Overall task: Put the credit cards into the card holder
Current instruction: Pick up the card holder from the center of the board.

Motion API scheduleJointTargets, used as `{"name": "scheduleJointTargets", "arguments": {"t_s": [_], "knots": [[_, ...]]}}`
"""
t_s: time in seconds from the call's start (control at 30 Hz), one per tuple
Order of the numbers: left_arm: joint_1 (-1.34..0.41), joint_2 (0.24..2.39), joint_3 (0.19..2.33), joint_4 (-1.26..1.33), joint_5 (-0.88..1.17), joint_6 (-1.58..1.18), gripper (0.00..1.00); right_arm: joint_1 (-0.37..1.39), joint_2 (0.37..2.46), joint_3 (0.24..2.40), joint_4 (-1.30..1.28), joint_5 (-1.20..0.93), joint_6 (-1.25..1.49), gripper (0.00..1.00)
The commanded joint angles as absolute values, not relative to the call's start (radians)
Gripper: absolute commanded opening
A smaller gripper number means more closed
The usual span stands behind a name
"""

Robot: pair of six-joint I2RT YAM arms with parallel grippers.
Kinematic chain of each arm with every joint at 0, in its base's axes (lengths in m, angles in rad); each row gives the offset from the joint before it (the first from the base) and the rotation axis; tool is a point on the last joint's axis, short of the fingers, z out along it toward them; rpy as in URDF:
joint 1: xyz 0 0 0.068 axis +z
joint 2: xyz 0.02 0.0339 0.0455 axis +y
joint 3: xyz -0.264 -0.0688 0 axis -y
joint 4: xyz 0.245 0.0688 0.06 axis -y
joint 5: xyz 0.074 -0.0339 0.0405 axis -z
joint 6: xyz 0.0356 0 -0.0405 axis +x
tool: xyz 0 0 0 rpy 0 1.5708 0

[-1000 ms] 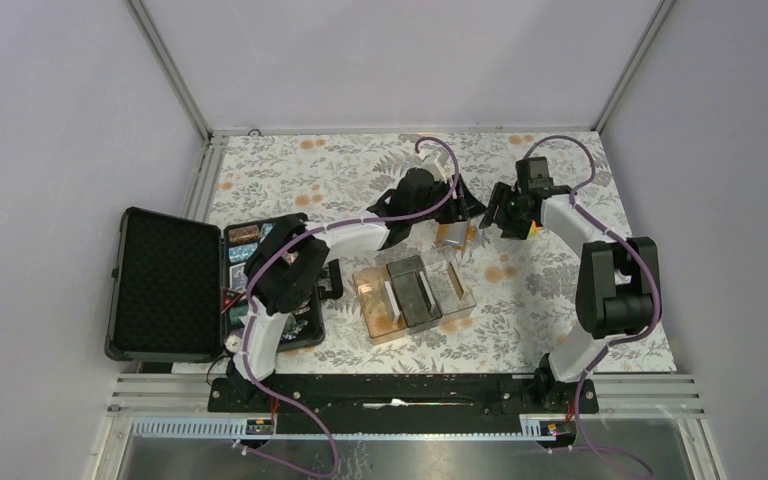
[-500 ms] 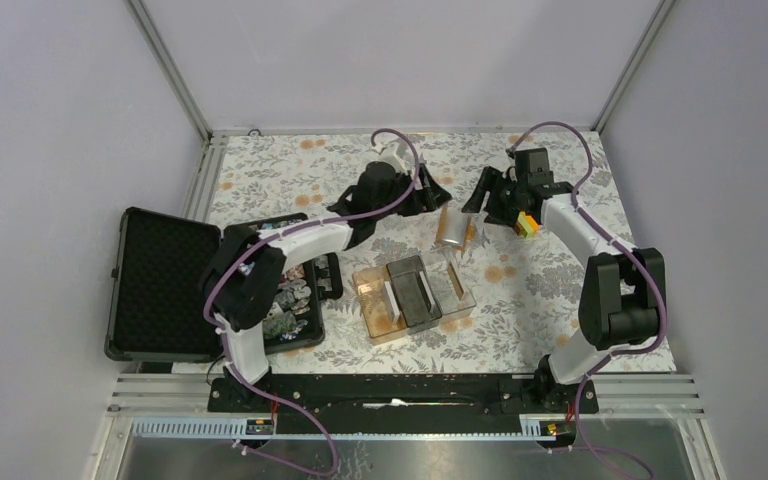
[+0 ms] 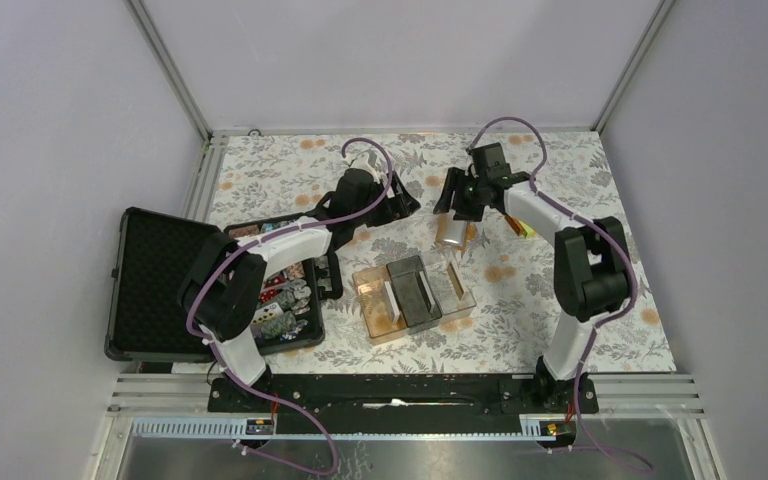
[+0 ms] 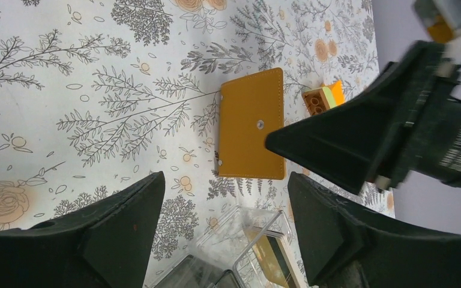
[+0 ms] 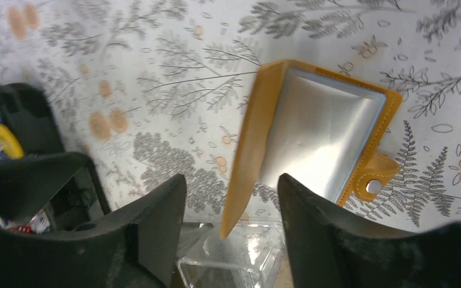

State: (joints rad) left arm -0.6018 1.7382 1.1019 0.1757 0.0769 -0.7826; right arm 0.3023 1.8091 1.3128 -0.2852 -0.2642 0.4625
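The orange card holder (image 3: 452, 230) lies on the flowered table under my right gripper. In the right wrist view it (image 5: 318, 129) is open, with one flap standing up and a shiny inner sleeve showing. In the left wrist view I see its orange outer face (image 4: 252, 123) with a snap. Credit cards (image 3: 390, 296) stand on edge in the clear divided tray (image 3: 460, 300); one gold and dark card (image 4: 276, 264) shows in the left wrist view. My left gripper (image 3: 403, 200) (image 4: 225, 180) is open and empty, left of the holder. My right gripper (image 3: 457, 200) (image 5: 231, 180) is open and empty, just above the holder's raised flap.
An open black hard case (image 3: 160, 285) with colourful chips (image 3: 280, 295) lies at the left; its edge also shows in the right wrist view (image 5: 12, 114). A small orange and yellow block (image 3: 520, 228) (image 4: 321, 99) lies right of the holder. The tray (image 5: 240, 258) sits just in front of the holder.
My left gripper has drawn back to the left, away from the card holder. My right gripper has moved left to the holder's far side. The holder stays in place.
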Motion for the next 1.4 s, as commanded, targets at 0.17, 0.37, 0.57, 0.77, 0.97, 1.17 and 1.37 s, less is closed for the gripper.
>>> {"name": "scheduleJointTargets", "arguments": {"t_s": [0.17, 0.37, 0.57, 0.77, 0.97, 1.17, 1.37], "knots": [[-0.598, 1.685, 1.092, 0.176, 0.106, -0.788, 0.79, 0.306, 1.912, 1.312, -0.268, -0.221, 0.467, 0.24], [-0.595, 1.683, 1.064, 0.236, 0.188, -0.813, 0.79, 0.275, 1.864, 1.216, -0.108, -0.379, 0.508, 0.00], [-0.586, 1.639, 1.023, 0.330, 0.279, -0.850, 0.80, 0.203, 1.758, 1.065, 0.266, -0.669, 0.628, 0.00], [-0.579, 1.557, 1.027, 0.326, 0.325, -0.824, 0.82, 0.200, 1.648, 1.073, 0.322, -0.768, 0.616, 0.00], [-0.574, 1.482, 1.033, 0.294, 0.357, -0.808, 0.86, 0.201, 1.552, 1.079, 0.375, -0.886, 0.649, 0.00], [-0.574, 1.413, 1.056, 0.240, 0.353, -0.777, 0.87, 0.216, 1.478, 1.077, 0.413, -0.974, 0.687, 0.00], [-0.575, 1.413, 1.033, 0.304, 0.453, -0.850, 0.77, 0.252, 1.441, 1.086, 0.450, -1.009, 0.731, 0.00]]}}
